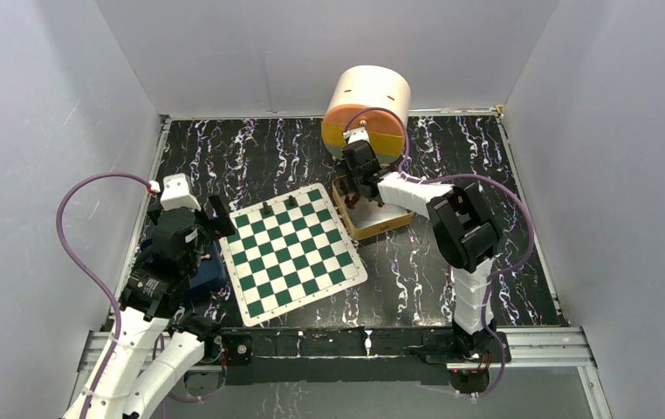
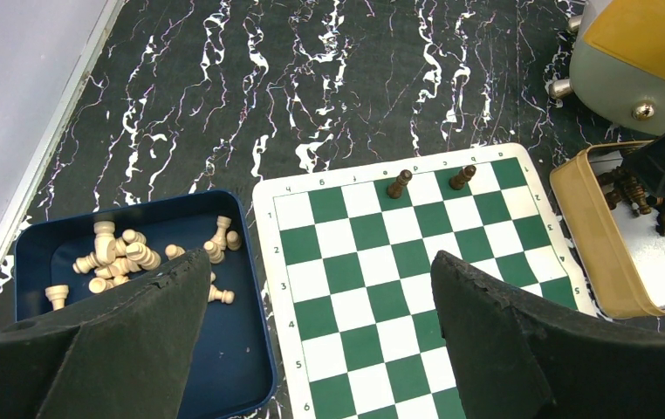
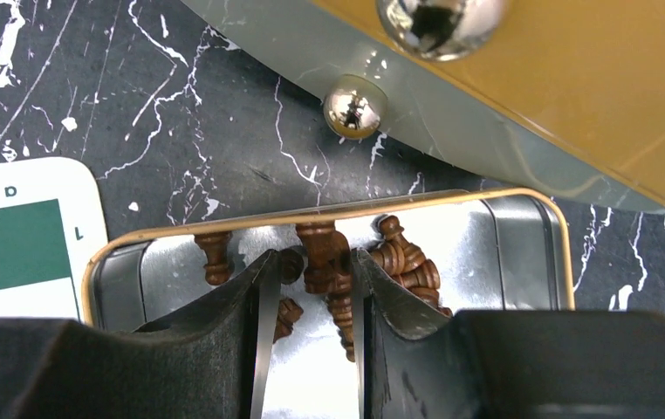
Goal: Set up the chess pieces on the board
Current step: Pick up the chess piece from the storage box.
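Black, white-veined marble-look tabletop (image 1: 451,262) under me, grey walls around. My right claw (image 3: 314,266) is down in the tan metal tin (image 3: 381,206), just beside the far right corner of the flat green-and-white checkered board (image 1: 294,253). Its fingers straddle one small dark brown turned-wood chess piece (image 3: 325,262) from the heap; whether I'm actually pinching it I cannot tell. It should be light, hard and slick, apt to twist or roll, so I'd take it across the narrow stem under the head. Two dark pieces (image 2: 399,183) stand on the board's far row. My left claw (image 2: 320,262) hangs wide open and empty by the board's left edge.
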Robot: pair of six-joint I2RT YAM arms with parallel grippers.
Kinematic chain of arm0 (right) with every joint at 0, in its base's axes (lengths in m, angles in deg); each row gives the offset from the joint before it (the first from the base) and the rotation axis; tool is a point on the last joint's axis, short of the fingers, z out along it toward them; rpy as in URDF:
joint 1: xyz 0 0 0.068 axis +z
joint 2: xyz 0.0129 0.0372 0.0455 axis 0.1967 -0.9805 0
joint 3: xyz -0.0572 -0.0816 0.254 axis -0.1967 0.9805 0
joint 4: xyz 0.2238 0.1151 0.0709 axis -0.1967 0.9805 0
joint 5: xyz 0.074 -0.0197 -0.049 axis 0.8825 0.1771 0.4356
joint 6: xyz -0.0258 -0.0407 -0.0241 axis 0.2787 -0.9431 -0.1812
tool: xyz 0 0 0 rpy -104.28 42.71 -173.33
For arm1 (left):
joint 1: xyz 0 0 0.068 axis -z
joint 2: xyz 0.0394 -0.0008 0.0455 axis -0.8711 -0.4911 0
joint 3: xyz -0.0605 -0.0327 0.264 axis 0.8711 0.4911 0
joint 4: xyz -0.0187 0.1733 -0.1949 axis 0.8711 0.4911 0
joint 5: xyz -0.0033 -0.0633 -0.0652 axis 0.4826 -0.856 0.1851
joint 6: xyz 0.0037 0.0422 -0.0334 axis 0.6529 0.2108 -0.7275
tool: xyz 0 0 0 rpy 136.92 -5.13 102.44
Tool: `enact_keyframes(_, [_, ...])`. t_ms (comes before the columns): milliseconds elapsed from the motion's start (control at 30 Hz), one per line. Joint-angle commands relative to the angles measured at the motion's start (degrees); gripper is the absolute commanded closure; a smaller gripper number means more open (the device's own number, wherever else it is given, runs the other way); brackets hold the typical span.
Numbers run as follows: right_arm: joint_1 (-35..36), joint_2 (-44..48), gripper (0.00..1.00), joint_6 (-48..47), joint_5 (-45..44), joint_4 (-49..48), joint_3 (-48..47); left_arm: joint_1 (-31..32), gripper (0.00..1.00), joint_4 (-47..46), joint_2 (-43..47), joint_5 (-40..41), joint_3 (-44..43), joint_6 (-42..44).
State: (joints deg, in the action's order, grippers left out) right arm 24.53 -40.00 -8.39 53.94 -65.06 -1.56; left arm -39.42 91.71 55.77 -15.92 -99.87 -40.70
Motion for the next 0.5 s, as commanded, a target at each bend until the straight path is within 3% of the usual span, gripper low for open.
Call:
enact_keyframes(0, [-0.52,-1.1,0.57,0.57,0.0,-1.95,-3.64,-0.16,0.06,-0.89,0.1,1.13,0.12,0.49])
enact_keyframes(467, [-0.64,-2.03,0.63,0.6,-0.37,-1.72,-4.07,-0.16,0.06,-0.9,0.12,1.09,0.12,0.46])
